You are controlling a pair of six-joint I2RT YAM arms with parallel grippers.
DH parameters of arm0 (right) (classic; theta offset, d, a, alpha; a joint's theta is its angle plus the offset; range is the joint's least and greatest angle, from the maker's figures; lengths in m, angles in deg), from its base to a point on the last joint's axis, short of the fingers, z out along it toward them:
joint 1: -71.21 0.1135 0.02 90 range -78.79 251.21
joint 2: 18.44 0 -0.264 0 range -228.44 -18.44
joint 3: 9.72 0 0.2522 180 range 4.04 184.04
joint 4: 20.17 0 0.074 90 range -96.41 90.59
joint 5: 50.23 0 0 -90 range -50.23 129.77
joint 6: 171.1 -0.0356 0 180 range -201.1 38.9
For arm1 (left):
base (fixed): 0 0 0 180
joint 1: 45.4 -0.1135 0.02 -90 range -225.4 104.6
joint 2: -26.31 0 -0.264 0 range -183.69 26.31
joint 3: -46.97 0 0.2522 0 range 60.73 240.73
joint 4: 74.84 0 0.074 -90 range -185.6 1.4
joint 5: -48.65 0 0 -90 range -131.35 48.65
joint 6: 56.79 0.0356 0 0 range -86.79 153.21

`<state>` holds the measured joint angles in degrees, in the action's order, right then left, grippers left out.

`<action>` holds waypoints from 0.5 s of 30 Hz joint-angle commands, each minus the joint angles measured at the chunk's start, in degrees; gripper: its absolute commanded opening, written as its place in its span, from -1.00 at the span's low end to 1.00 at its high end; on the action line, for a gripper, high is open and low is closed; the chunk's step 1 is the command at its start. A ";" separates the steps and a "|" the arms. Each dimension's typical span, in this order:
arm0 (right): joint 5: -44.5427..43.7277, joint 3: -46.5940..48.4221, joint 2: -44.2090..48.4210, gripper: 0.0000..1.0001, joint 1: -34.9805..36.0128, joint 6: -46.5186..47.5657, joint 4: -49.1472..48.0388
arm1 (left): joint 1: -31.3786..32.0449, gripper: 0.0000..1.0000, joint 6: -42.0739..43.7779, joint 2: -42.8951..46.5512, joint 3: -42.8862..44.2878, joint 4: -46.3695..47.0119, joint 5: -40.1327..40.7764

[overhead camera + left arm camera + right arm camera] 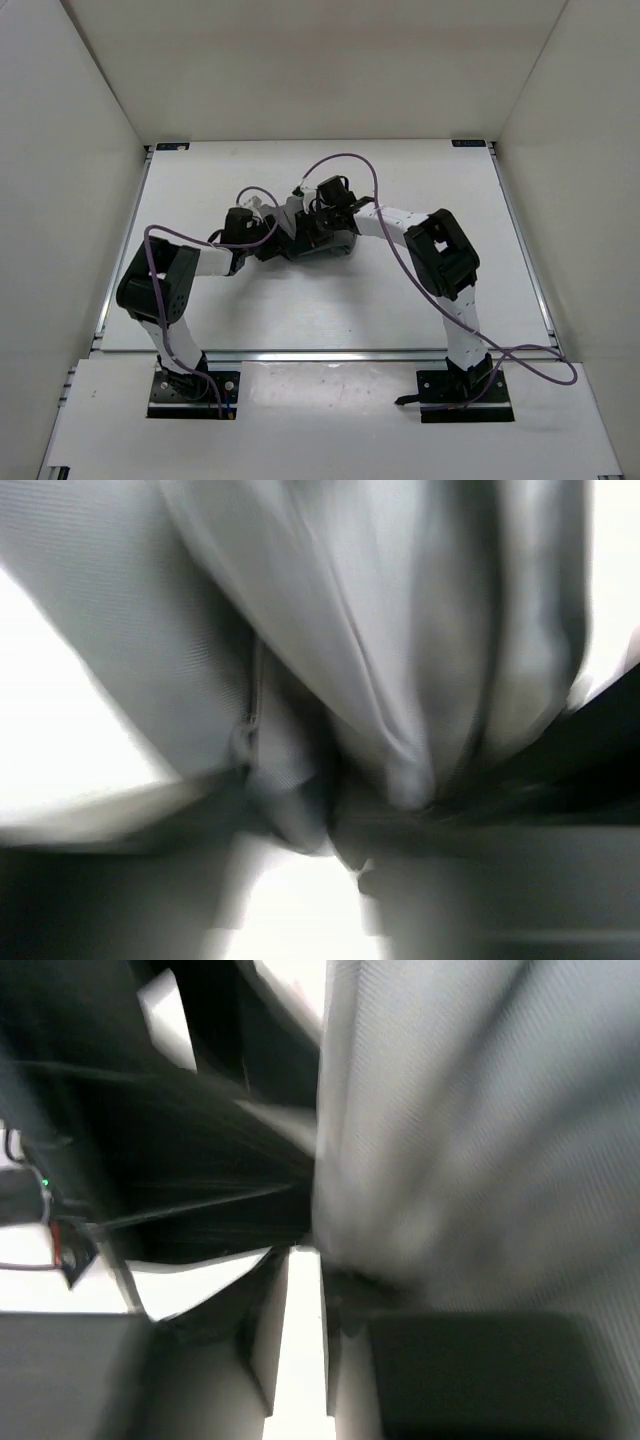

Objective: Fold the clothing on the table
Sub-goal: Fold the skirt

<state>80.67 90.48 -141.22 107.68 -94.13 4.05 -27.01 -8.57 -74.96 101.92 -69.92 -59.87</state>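
Left pincer (268, 238) and right pincer (318, 222) meet at the bunched grey skirt (325, 248), likely to fold it, but I cannot tell if they hold it.

Blurred wrist views show the clothing (330, 630) only as smeared, edge-cropped folds.

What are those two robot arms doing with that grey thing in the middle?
Two robot arms are working on a dark grey pleated piece of clothing. It sits bunched in a heap in the middle of the white table. The left gripper and the right gripper are both at the heap, close together. Their wrist cameras show grey fabric right up close and blurred, so I cannot tell whether either one is gripping it. It is not neatly folded yet.
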 commanded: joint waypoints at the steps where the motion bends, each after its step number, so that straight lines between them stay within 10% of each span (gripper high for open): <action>1: -1.79 3.21 2.71 -0.61 0.45 2.93 0.79 | -1.69 0.95 0.74 4.75 -2.69 -4.61 0.16; 5: -3.02 2.87 9.83 -0.22 0.18 4.16 3.07 | -4.15 0.97 2.57 11.87 -3.39 -10.13 1.29; 15: -6.27 -28.66 40.94 -0.10 -5.34 -5.50 -20.12 | -9.25 0.97 3.99 24.44 -7.96 -14.63 -0.02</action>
<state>76.17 67.94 -104.15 105.13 -96.34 -7.54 -36.21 -5.77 -55.14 95.01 -82.18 -59.57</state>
